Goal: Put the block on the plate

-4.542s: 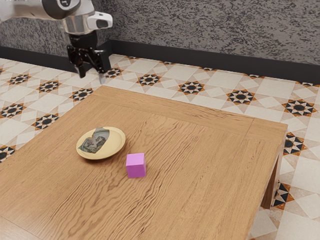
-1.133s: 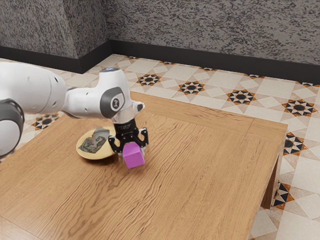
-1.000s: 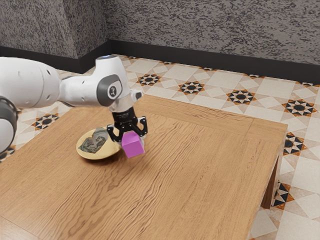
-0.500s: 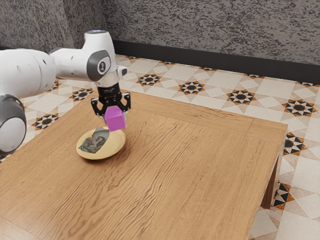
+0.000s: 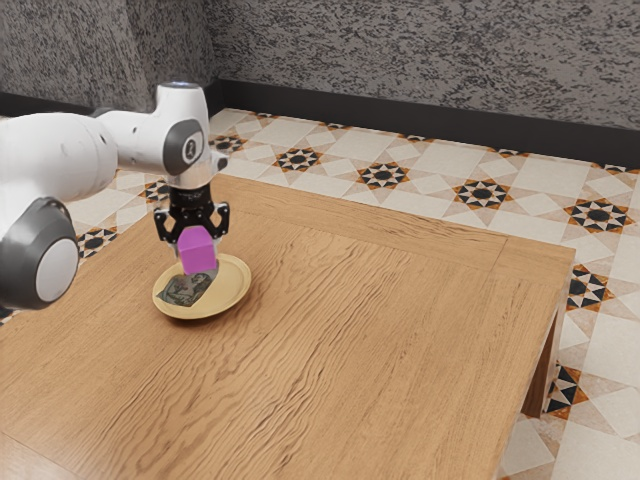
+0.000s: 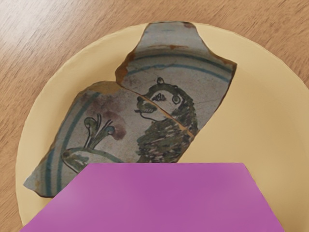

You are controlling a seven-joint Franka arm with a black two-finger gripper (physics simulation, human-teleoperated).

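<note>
Bearing plate (image 5: 234,287): grained wooden table (image 5: 400,340) | star-patterned tile floor (image 5: 430,182) | mottled grey wall (image 5: 420,50)

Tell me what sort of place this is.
Probably a simulated living room or hall: star-patterned tile floor, speckled grey wall with a dark baseboard, and a wooden table.

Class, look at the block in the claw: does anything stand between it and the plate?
Nothing visible does. The claw holds the block above the plate, with only air seen between them.
</note>
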